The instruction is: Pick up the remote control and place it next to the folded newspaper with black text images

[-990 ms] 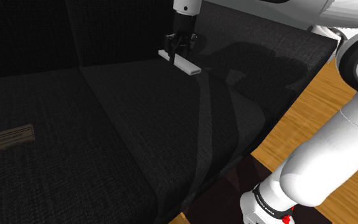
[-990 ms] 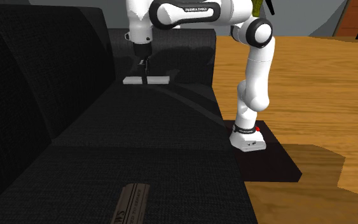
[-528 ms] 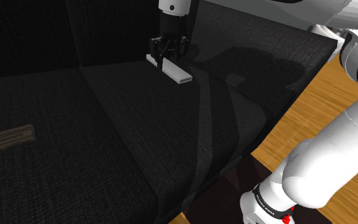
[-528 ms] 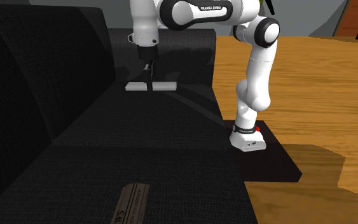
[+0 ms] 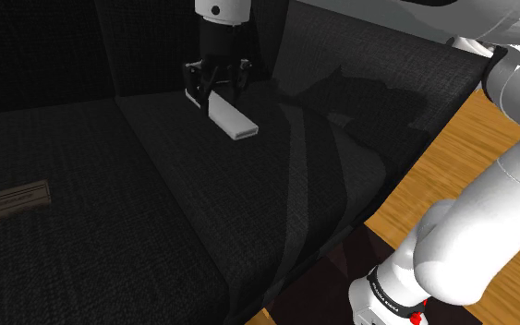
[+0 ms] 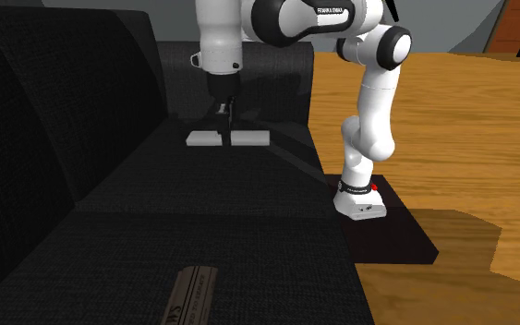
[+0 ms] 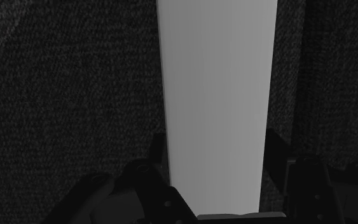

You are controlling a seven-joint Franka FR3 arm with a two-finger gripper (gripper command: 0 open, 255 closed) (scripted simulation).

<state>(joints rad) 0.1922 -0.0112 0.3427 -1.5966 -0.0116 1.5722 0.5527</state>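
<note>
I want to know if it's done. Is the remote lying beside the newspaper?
No, the white remote is clasped in the gripper, far across the dark sofa from the newspaper.

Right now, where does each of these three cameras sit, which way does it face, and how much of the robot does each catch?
Shoulder view: beside the stand, looking down across the dark sofa; the white arm shows at lower right, its jaws shut on the pale remote control.
Second exterior view: at the sofa's far end near the folded newspaper, looking along the seat at the whole arm on its stand.
Wrist view: on the hand, looking along the remote between the jaws.
Shared: both exterior views show remote, newspaper and jaws.
</note>
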